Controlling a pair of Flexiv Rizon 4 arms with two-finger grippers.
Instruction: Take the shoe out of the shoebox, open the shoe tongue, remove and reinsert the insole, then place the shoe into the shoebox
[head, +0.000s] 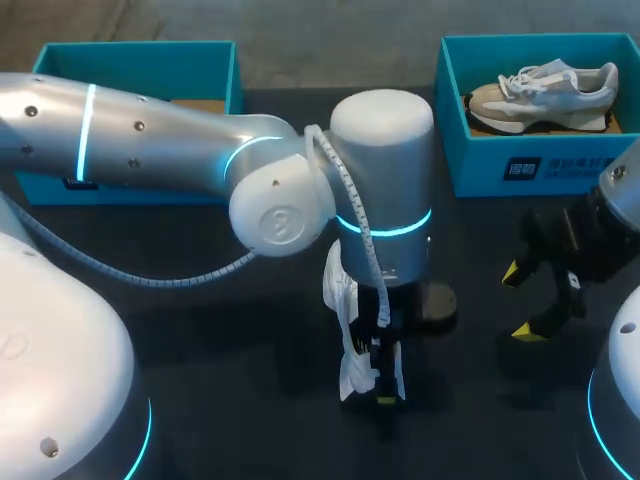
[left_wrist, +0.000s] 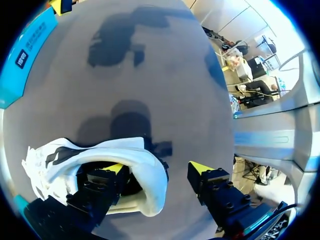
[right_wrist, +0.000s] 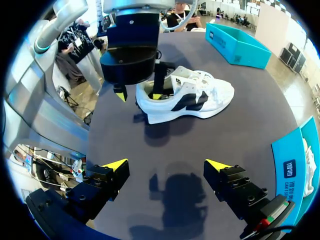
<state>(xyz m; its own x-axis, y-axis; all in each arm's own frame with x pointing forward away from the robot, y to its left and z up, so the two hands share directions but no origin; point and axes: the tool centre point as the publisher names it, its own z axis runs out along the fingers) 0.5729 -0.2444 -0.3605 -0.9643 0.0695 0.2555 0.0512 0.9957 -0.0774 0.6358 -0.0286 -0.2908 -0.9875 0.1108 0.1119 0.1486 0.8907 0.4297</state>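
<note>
At surface centre, white shoe (right_wrist: 195, 95) is lying toe toward 12 o'clock, heel toward 6. Left tool (left_wrist: 157, 167) is straddling its heel rim, spread wide, one finger inside, clamping nothing. Right tool (right_wrist: 166, 164) is hovering at 3 o'clock, spread, empty, farther off.

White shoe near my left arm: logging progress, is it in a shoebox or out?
Out. The white shoe stands on its sole on the table, apart from the teal shoebox beyond it.

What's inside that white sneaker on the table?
One of the left arm's yellow-tipped jaws sits inside the white sneaker, the other outside its heel. Anything deeper is hidden by that jaw and the collar.
</note>
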